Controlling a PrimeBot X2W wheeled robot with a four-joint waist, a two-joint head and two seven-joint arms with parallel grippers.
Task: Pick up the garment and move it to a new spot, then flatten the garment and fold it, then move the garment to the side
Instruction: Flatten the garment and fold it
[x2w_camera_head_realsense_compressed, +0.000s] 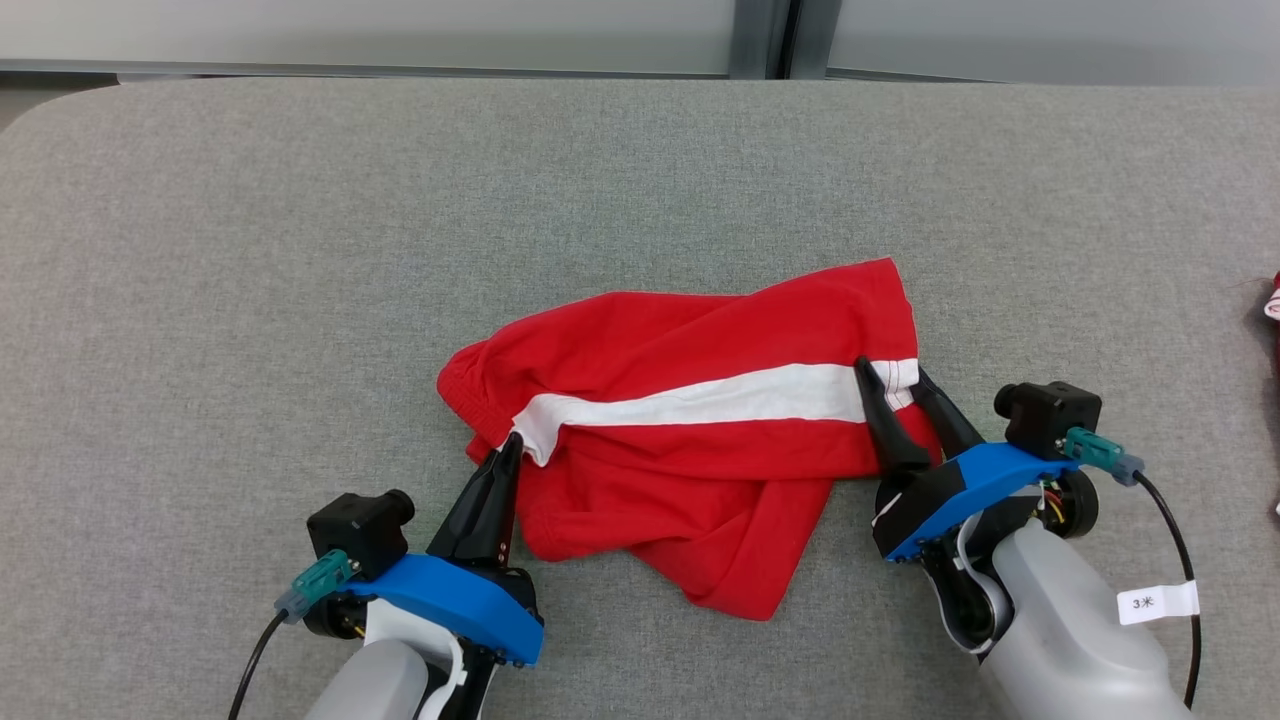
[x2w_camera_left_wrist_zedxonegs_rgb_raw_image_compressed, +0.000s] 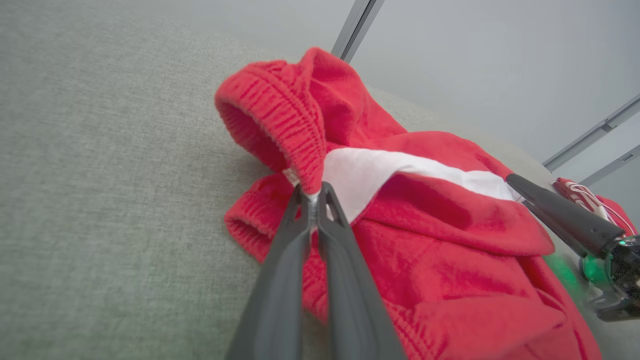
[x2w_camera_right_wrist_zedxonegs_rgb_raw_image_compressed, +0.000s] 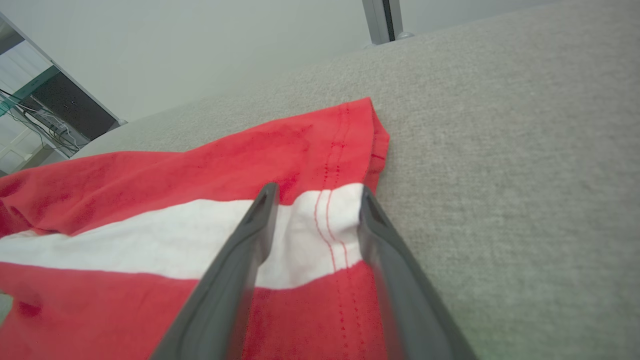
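Red garment (x2w_camera_head_realsense_compressed: 690, 470) with a white stripe (x2w_camera_head_realsense_compressed: 700, 398) is lying crumpled on the grey tabletop (x2w_camera_head_realsense_compressed: 300, 250), between the two arms and in the lower half of the head view. The left tool (x2w_camera_head_realsense_compressed: 512, 445), fingers pressed together, is pinching the garment where the stripe meets the ribbed waistband (x2w_camera_left_wrist_zedxonegs_rgb_raw_image_compressed: 280, 115), a fold of which is standing up above the fingertips. The right tool (x2w_camera_head_realsense_compressed: 890, 368) is resting with its fingers spread, straddling the stripe's other end at the stitched hem (x2w_camera_right_wrist_zedxonegs_rgb_raw_image_compressed: 372, 135), with the cloth bunching slightly between them.
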